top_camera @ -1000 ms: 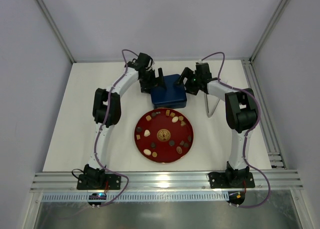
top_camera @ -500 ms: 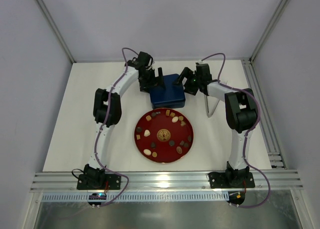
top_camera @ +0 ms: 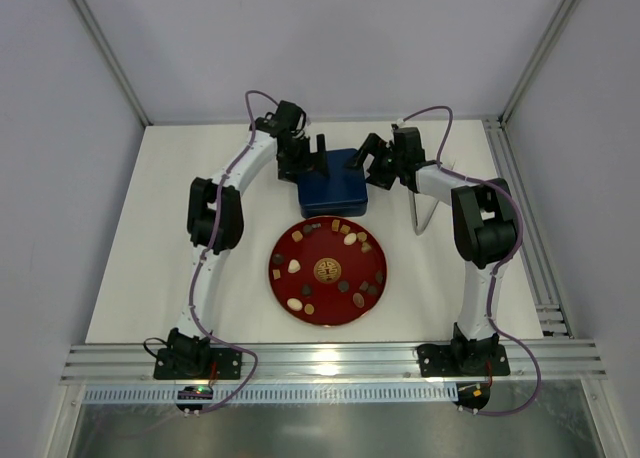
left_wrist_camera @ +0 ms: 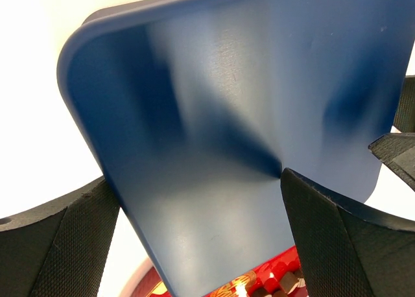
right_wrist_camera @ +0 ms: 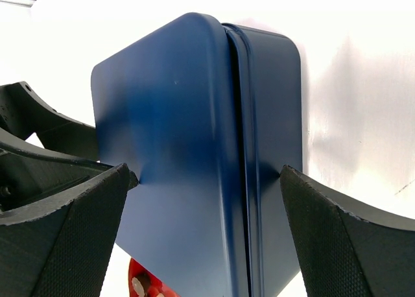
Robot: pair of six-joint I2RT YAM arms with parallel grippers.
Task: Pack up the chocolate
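So the left tool [left_wrist_camera: 194,180] is open across the tin [left_wrist_camera: 246,83], which sits closed. The right tool [right_wrist_camera: 206,174] straddles the tin [right_wrist_camera: 275,102], can't tell if it's squeezing, probably steadying it. The chocolate [top_camera: 350,240] is on the plate [top_camera: 273,273] in front of both tools, unpacked.

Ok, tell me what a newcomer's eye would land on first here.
The red plate at the table's centre, ringed with small brown and cream chocolates, draws the eye first. Just behind it sits a dark-blue tin, with the left gripper and the right gripper flanking it. Both wrist views are filled with its blue surface between the fingers.
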